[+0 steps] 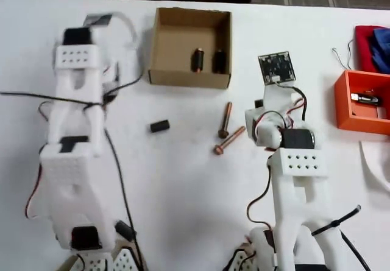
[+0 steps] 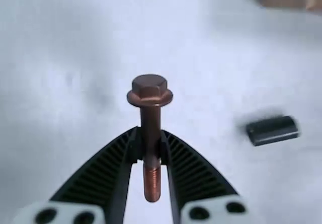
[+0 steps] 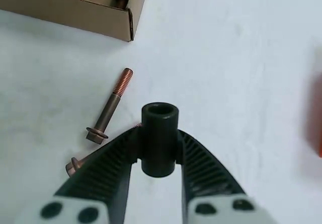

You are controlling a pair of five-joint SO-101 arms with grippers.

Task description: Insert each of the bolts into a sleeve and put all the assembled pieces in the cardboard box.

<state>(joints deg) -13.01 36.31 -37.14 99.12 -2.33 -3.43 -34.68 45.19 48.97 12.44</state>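
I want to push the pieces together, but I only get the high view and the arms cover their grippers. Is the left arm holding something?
Observer: Yes. The left gripper is shut on a copper bolt. It grips the shank, and the hex head sticks out past the fingertips.
Operator: Does the right one have a sleeve?
Observer: Yes. The right gripper is shut on a black sleeve, and the sleeve's open hole points away from the gripper.
Operator: Is the bolt's threaded end free?
Observer: Yes. The threads show bare behind the fingertips, between the fingers.
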